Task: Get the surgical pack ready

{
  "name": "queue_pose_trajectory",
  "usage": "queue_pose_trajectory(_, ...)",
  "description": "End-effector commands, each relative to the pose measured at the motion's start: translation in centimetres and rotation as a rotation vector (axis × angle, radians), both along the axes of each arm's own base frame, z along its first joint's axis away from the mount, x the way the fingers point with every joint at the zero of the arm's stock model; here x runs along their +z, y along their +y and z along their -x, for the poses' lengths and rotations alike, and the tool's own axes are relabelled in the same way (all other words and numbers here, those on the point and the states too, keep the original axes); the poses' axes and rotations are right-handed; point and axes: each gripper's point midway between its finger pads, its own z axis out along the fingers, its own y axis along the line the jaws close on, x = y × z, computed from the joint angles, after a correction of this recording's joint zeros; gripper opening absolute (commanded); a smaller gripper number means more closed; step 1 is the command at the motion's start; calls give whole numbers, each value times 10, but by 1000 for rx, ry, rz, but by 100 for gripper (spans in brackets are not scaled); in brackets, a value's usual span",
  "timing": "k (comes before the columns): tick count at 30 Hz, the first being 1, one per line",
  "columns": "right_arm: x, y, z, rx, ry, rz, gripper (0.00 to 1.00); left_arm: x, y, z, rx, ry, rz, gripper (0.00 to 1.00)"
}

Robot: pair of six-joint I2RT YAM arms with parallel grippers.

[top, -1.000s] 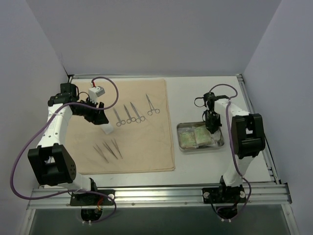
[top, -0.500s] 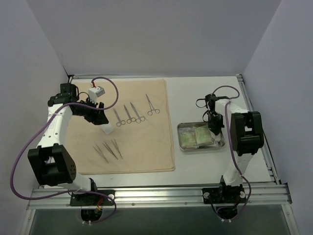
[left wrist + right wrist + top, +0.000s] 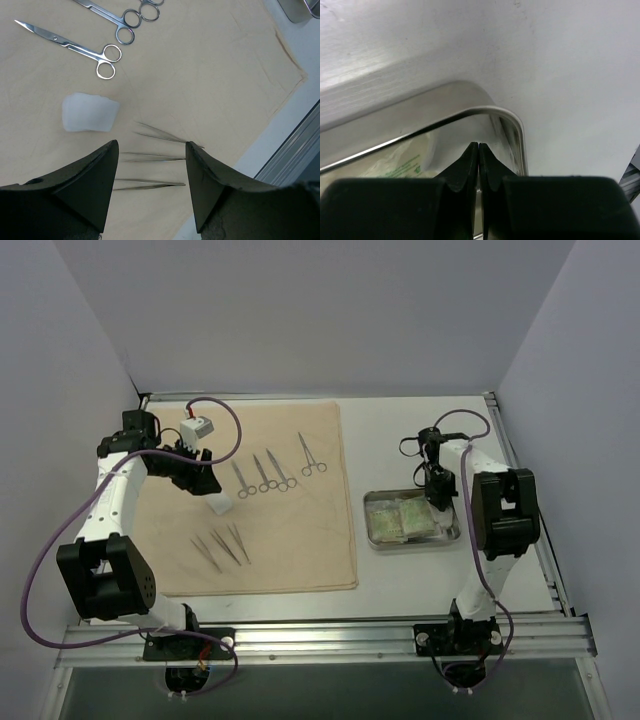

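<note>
Spread flat over the left of the table [image 3: 400,430], the large beige cloth [image 3: 300,540]; on its far half, three scissors and one scissor-handled forceps [image 3: 265,472] in a loose row; nearer the arms, three tweezers [image 3: 222,545]; between the two groups, a small white pad [image 3: 221,504]; nothing stacked, nothing wrapped. Well apart to the right, off the cloth on bare table, the small steel tray [image 3: 415,543], with two pale green packets [image 3: 400,520] side by side inside.

Hanging over the cloth near the white pad, the left gripper [image 3: 205,480]; jaws apart, holding nothing; in the wrist view, tweezers [image 3: 155,158] framed between the fingers [image 3: 90,185], lower down and untouched. Down at the far right corner of the tray [image 3: 512,120], the right gripper [image 3: 440,502]; fingertips [image 3: 470,165] pressed together with nothing between them, just inside the rim and beside a packet [image 3: 395,162]; cannot tell whether touching the tray floor or merely close.

Judged early: a gathering stage, with tray and instruments apart and the cloth unfolded. Likely in hand: work inside the tray, to judge by the shut claw tucked inside the rim. Calls next for keeping the tips low against the inner wall and moving slowly without jolting the packets; or else for lowering the left claw squarely over one pair of tweezers, thin flat steel likely hard to pinch off fabric.
</note>
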Motion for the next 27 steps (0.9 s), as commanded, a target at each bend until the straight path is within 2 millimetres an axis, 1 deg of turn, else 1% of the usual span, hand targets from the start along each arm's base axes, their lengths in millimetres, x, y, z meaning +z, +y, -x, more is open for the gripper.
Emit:
queue_pose_trajectory(1,41,6,-6,-1,-79,1,1,16,0,-2,-16,-57,6,65)
queue_pose_trajectory(3,44,8,-6,0,-93,-4,1,16,-1,-1,-19,-58,5,65)
queue_pose_trajectory(5,42,10,-5,2,-92,-14,1,16,0,-2,-18,-60,3,65)
queue_pose_trajectory(10,26,17,-5,14,-78,-54,1,15,1,-1,-15,-57,2,65)
queue_pose_trajectory(12,18,20,-9,25,-81,-73,1,14,1,-1,-15,-58,0,65)
queue_pose_trajectory(13,13,22,-7,28,-68,-86,1,14,1,-1,-14,-57,1,65)
queue_pose_trajectory(14,7,22,-5,29,-51,-84,1,13,1,-1,-7,-54,-3,65)
queue_pose_trajectory(17,-2,16,-1,20,-27,-63,1,9,8,-6,46,-41,-20,65)
queue_pose_trajectory(18,0,15,0,21,-25,-56,1,5,18,-13,88,-49,-68,65)
queue_pose_trajectory(19,2,14,0,20,-27,-48,1,2,24,-17,121,-46,-94,65)
queue_pose_trajectory(20,9,14,-4,19,-52,-51,1,-3,30,-20,177,-25,-113,65)
queue_pose_trajectory(21,15,15,-6,19,-63,-51,1,-7,45,-30,242,-43,-187,65)
queue_pose_trajectory(22,21,15,-9,20,-79,-51,1,-9,53,-35,285,-41,-214,65)
queue_pose_trajectory(23,33,17,-17,23,-118,-52,2,-13,58,-39,336,-27,-227,65)
queue_pose_trajectory(24,39,19,-18,29,-123,-50,3,-14,70,-47,388,-44,-273,66)
queue_pose_trajectory(25,44,19,-20,30,-133,-47,4,-16,73,-51,416,-41,-284,66)
queue_pose_trajectory(26,54,21,-24,34,-158,-45,7,-23,74,-55,434,-23,-286,66)
queue_pose_trajectory(27,58,22,-24,40,-160,-44,8,-26,75,-62,445,-30,-288,66)
